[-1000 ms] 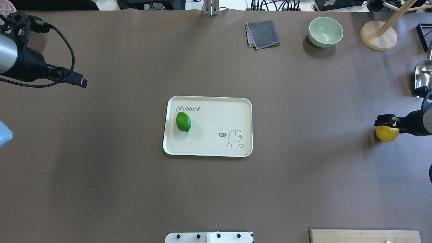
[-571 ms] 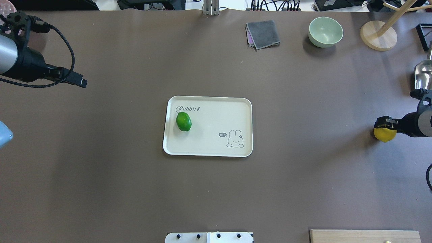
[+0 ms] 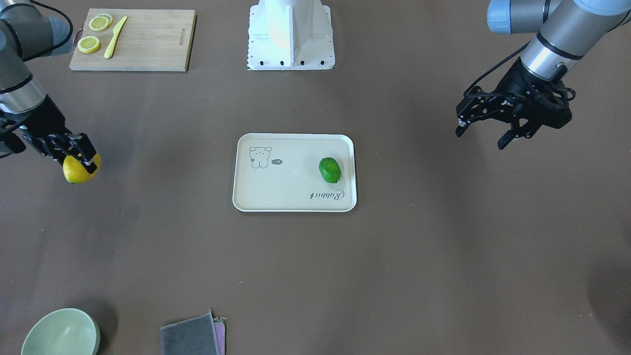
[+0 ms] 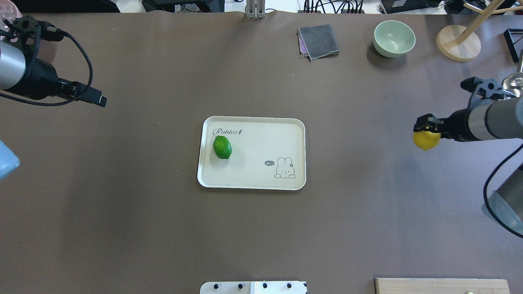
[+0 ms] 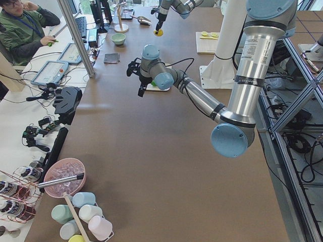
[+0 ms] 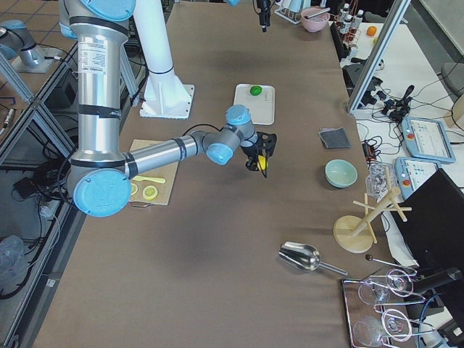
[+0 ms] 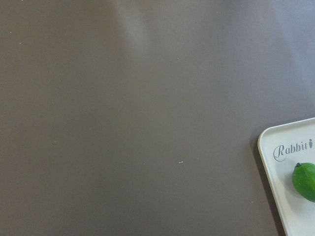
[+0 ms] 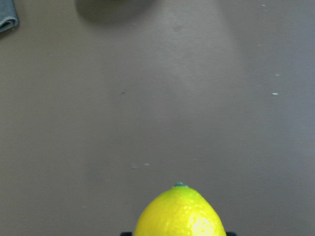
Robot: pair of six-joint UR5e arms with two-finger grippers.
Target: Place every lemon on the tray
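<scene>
The cream tray (image 4: 261, 179) (image 3: 256, 197) with the "Rabbit" script lies mid-table. The green lemon (image 4: 222, 147) (image 3: 330, 169) rests on its left part in the overhead view; it also shows in the left wrist view (image 7: 305, 181). My right gripper (image 4: 425, 127) (image 3: 79, 154) is shut on the yellow lemon (image 4: 425, 141) (image 3: 79, 170) (image 8: 179, 212) and holds it above the table, well right of the tray. My left gripper (image 3: 480, 133) (image 4: 96, 99) hangs open and empty over the far left of the table.
A grey cloth (image 4: 318, 41), a pale green bowl (image 4: 394, 38) and a wooden stand (image 4: 457, 43) sit at the back right. A metal scoop (image 6: 304, 255) lies at the right edge. A cutting board (image 3: 133, 39) with lemon slices and a yellow knife is near the robot base.
My right gripper has lifted the yellow lemon and carried it leftward and a little farther from the robot, toward the tray. The left arm has barely moved.
</scene>
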